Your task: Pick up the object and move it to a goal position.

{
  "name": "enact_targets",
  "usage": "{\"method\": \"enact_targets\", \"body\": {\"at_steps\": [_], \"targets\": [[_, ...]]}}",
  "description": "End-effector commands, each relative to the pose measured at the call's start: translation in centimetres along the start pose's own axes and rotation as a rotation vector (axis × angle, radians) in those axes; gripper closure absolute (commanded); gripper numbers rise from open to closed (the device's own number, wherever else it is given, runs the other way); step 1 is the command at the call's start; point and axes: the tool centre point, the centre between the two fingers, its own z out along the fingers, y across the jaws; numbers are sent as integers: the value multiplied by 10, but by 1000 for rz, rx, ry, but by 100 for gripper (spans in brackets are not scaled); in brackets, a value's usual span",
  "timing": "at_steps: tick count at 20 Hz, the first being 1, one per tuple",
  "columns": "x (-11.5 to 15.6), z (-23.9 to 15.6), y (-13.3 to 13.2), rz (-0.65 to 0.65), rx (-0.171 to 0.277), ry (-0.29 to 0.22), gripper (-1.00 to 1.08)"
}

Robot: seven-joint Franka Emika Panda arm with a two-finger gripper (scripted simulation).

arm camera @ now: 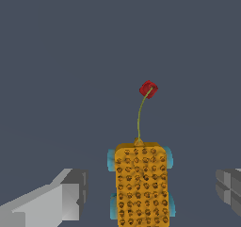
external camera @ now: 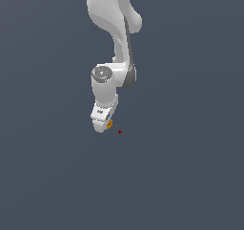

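Note:
The object is a small orange bumpy block with teal rounds at its sides. It lies between the two fingers of my gripper, and a gap shows on each side, so the gripper is open and not touching it. One grey finger and the other finger stand well apart. The tiny dark-red dot a short way beyond the block is part of the object, the end of its thin curved string. In the exterior view the gripper sits low over the object, with the red end of the object's string just to the exterior view's right.
The white arm reaches down from the top of the exterior view. All around is a plain dark grey-blue surface.

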Motion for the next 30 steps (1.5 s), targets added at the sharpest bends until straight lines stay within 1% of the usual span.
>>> {"method": "enact_targets", "body": {"at_steps": [1, 6, 11, 21, 26, 27, 30], "targets": [[-1, 2, -1, -27, 0, 2, -92], [-2, 4, -1, -49, 0, 4, -92], [-2, 6, -1, -45, 0, 3, -92], [-2, 47, -2, -50, 0, 3, -92], [-2, 54, -2, -50, 0, 3, -92], [-2, 54, -2, -50, 0, 3, 108], [-2, 54, -2, -50, 0, 3, 108]]}}
